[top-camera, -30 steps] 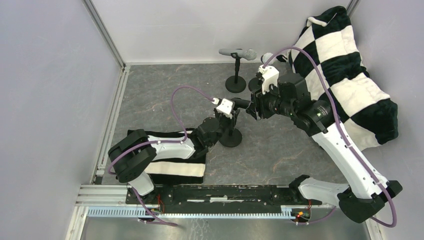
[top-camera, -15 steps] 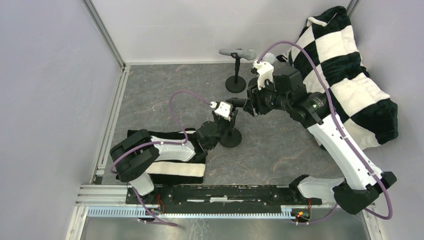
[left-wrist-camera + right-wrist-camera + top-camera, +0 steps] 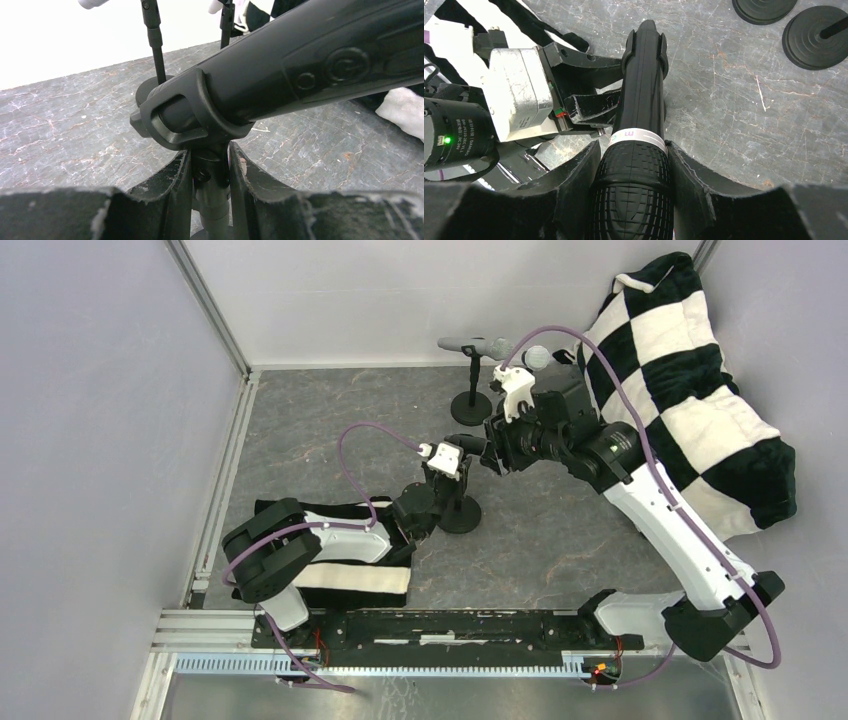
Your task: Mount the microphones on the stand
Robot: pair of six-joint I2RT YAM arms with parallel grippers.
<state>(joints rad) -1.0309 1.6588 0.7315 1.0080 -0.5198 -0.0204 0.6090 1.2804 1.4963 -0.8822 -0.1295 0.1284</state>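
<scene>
1. Top external view.
   - The near stand [image 3: 461,512] is the reference point. The left jaws are closed on its post, above the base.
   - The right jaws reach in from its far right and grip the black microphone [image 3: 478,447]. It lies roughly level, with its tail at the top of the stand.
   - Behind the near stand and well apart from it, a silver-grey microphone [image 3: 476,344] sits on a far stand [image 3: 471,407].
   - Risk: the right arm [image 3: 650,505] works close in front of that far stand, and a careless swing back could knock it over.

2. Left wrist view.
   - The jaws are shut tight on the post [image 3: 212,200] just below the clip [image 3: 192,112], with a finger [image 3: 170,195] on each side.
   - The black microphone [image 3: 310,70] lies above the jaws. Only its tail end is inside the clip, and the rest overhangs to the right of the stand.
   - Risk: with so much weight overhanging, letting go now could lever it out of the clip or tip the stand.
   - Risk: a push off the clip's axis could twist the clip or drag the post through the grip.

3. Right wrist view.
   - The jaws stand partly open, clamped on the thick ribbed end of the black microphone [image 3: 640,100].
   - The microphone runs straight out from between the jaws to the clip [image 3: 644,50] on top of the near stand.
   - Risk: the round body may slide back in the jaws under a push, so the tail would seat no deeper.
</scene>
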